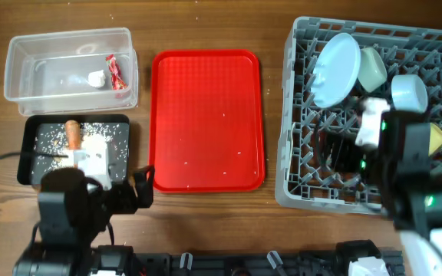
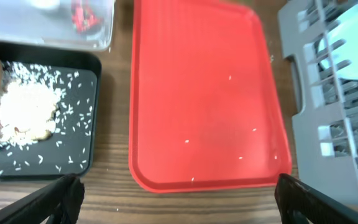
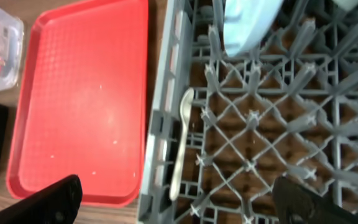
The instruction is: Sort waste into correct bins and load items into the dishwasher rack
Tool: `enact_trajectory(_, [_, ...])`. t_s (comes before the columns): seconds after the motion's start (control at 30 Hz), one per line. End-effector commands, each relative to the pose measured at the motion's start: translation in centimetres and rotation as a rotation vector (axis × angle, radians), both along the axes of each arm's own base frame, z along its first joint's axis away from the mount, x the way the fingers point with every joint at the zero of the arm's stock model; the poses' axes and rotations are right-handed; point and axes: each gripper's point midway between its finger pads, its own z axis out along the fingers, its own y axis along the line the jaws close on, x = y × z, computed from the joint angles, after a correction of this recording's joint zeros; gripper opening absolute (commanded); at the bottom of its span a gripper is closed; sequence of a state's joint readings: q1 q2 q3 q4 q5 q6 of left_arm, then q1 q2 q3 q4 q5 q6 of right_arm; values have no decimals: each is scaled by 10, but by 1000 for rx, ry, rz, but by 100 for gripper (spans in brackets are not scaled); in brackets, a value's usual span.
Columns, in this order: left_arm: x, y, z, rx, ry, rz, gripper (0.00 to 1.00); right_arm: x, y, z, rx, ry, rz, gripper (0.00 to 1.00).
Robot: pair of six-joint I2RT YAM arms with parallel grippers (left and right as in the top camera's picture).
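**Dishwasher rack loaded, bins filled, and both my grippers hang open and empty by the red tray.**

Right of the red tray, the rack holds the plate, green bowl, small bowl and yellow cup. The white spoon lies along the wall nearest the tray. Left of the tray's far end, the clear tub holds the wrapper and tissue. Left of its near end, the black tray holds the carrot and food scraps. My left gripper hovers, spread wide, by the red tray's near left corner, and my right gripper is as wide above the spoon. I judge loading finished. Next, both arms should lift clear without snagging the rack.
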State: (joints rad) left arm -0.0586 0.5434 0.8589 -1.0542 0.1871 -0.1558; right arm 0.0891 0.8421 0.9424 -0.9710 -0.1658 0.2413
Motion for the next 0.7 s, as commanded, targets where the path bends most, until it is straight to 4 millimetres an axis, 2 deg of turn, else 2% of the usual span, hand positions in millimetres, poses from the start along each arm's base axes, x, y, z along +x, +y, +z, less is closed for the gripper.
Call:
enact_trajectory(0.0, [-3, 6, 3, 11, -37, 33, 100, -15, -11, -9, -17, -80, -55, 100])
enact_trajectory(0.1, [3, 6, 7, 11, -58, 34, 100, -22, -22, -9, -60, -116, -99, 100])
enact_trajectory(0.17, [8, 6, 13, 8, -89, 34, 100, -21, -23, -10, -62, -112, -101, 100])
enact_trajectory(0.67, [3, 6, 7, 11, -58, 34, 100, -20, -23, -14, -65, -92, -100, 100])
